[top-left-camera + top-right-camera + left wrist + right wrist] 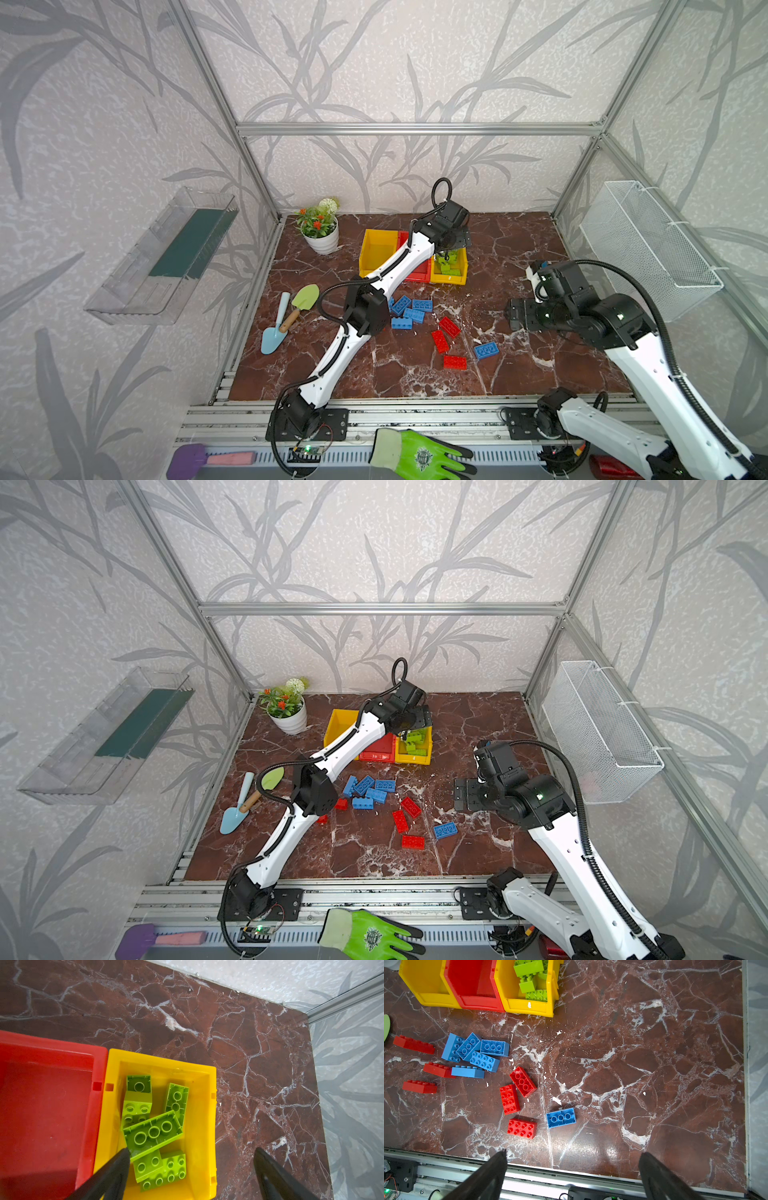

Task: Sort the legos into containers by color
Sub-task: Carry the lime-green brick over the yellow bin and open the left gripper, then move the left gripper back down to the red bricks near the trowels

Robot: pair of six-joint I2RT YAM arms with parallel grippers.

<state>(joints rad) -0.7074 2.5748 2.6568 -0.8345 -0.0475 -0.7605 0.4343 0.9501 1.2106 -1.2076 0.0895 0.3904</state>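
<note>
- Your lime green legos [152, 1136] lie heaped in the yellow container [204, 1118] at the right end of the row, some studs up and some hollow side up
- A red container [47, 1105] is joined to its side, and a second yellow container [376, 249] closes the left end; the row stands near the far edge of the marble table [654, 1064]
- You will find a cluster of blue legos [475, 1051] mid-table, touching and overlapping, with one lone blue brick [560, 1117] apart from them toward the near edge
- Three red legos [509, 1098] lie between that cluster and the lone brick; three more red ones [414, 1044] sit beyond the cluster, toward the left edge
- Your left gripper [191, 1151] hangs over the green-filled container, fingers spread wide and clasping nothing; one fingertip [122, 1159] sits at a corner of the tilted top brick, contact unclear
- Your right gripper [573, 1154] hovers over the near edge, right of the loose bricks, released and empty
- A potted plant [320, 230] stands in the far left corner, and two garden trowels [286, 320] lie by the left edge
</note>
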